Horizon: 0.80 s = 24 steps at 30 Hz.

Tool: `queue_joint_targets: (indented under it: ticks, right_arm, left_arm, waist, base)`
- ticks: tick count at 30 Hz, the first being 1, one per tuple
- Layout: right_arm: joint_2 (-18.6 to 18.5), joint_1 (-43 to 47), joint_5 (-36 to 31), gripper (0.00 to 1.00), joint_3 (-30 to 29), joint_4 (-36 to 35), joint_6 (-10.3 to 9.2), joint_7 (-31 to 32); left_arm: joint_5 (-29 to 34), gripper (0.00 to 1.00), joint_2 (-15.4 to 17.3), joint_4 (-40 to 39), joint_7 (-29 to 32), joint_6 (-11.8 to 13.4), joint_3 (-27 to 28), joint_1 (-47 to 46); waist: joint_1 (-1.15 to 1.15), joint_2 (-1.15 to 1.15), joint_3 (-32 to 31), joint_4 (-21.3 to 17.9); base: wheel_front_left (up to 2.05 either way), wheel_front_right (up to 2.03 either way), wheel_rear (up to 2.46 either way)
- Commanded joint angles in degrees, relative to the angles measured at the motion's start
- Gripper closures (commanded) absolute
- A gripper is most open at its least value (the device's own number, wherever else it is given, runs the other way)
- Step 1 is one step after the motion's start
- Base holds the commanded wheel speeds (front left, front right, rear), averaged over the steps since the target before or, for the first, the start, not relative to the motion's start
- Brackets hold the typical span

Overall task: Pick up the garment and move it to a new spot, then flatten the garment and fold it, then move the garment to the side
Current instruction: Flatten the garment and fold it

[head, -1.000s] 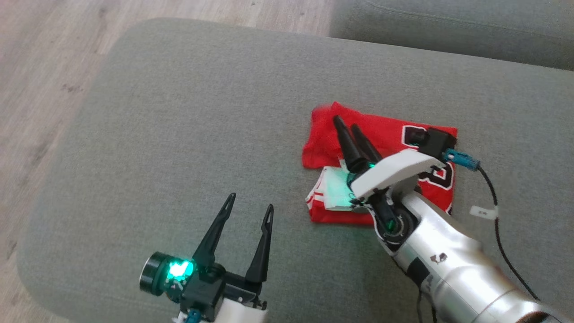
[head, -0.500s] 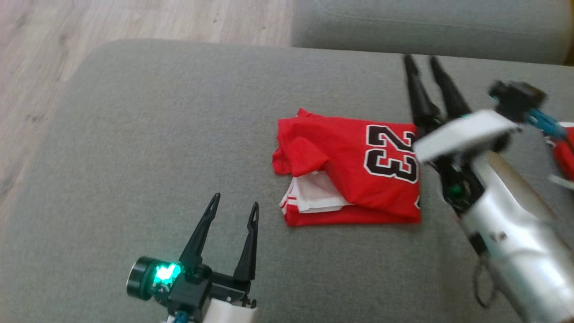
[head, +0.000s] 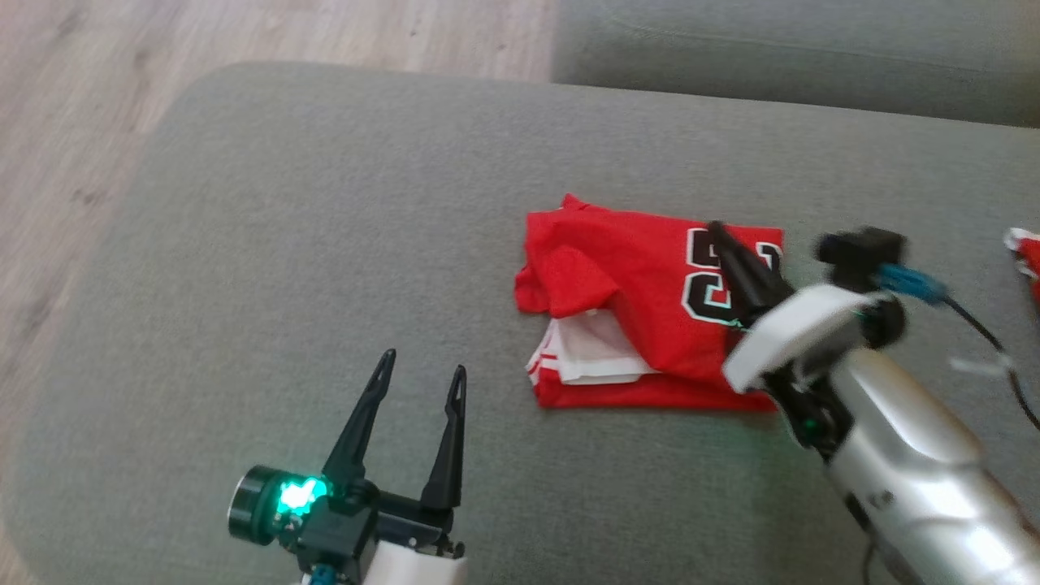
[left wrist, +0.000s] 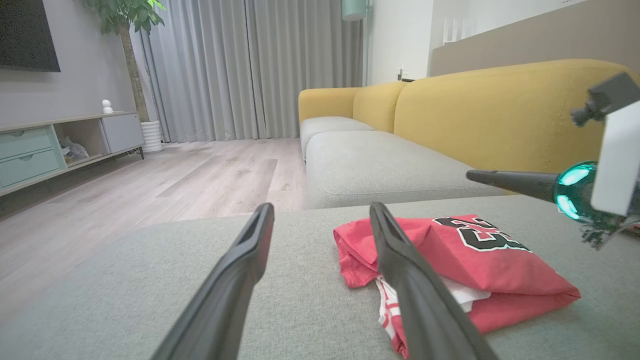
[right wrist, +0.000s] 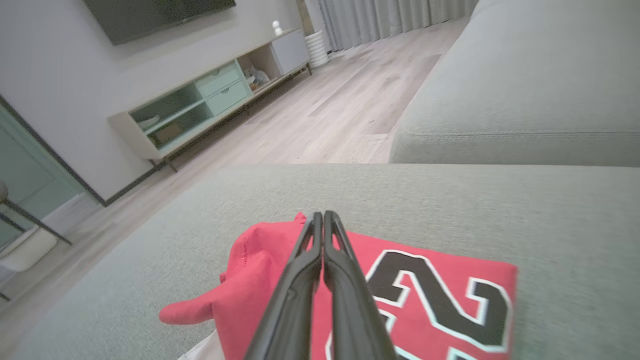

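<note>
Head view, far left: pale wood floor [head: 65, 122], then the grey cushion [head: 325, 203] that carries everything. Left gripper [head: 424, 362] low and near, fingers spread wide, nothing between them, well apart from the work. Right of centre lies the garment [head: 617, 268], a red jersey folded to a rough rectangle, with a white striped layer poking out at its near left corner. Right gripper [head: 715, 227] hangs over the jersey's right half, fingers pressed tight together and grasping nothing; the left wrist view puts it just above the cloth. A red scrap [head: 1025, 252] shows at the far right edge. Judgement: the fold still needs straightening at its near left corner before the shift aside. Pinched-shut fingers cannot lift, so either part them and take all layers at one edge, or lay them low and push evenly so the loose corner does not open. Writing: a black, white-edged "2"; the second digit is partly hidden. No brand mark legible.
</note>
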Motion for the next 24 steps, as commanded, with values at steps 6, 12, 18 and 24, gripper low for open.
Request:
queue_joint_targets:
  ticks: [6, 12, 18, 24]
  right_arm:
    - [3.58, -6.93, -2.32, 1.00, 7.79, 7.72, -0.04, 4.21]
    - [2.95, -6.14, 3.90, 1.00, 19.24, 6.90, -0.04, 9.06]
    - [-1.07, -4.05, 12.76, 1.00, 26.19, -2.06, -0.04, 7.98]
    - [-3.63, -2.15, 8.38, 0.00, 22.75, -2.13, -0.04, -6.62]
  left_arm:
    - [-0.92, 0.00, -0.99, -1.09, -0.46, -0.60, 0.06, -2.36]
    - [-1.36, 0.00, -1.11, -0.74, -0.46, -0.22, 0.13, -2.51]
    - [-1.17, 0.00, -1.14, -0.61, -0.46, -0.06, 1.28, -1.31]
    - [-2.20, 0.00, -1.13, -2.09, -0.46, 0.84, 4.95, 0.91]
  waist:
    - [0.00, 0.00, 2.00, 3.80]
    - [0.00, 0.00, 2.46, 5.35]
    - [0.00, 0.00, 0.55, 2.90]
    - [0.00, 0.00, -3.14, -1.18]
  base:
    - [0.00, 0.00, 0.00]
    - [0.00, 0.00, 0.00]
    - [0.00, 0.00, 0.00]
    - [0.00, 0.00, 0.00]
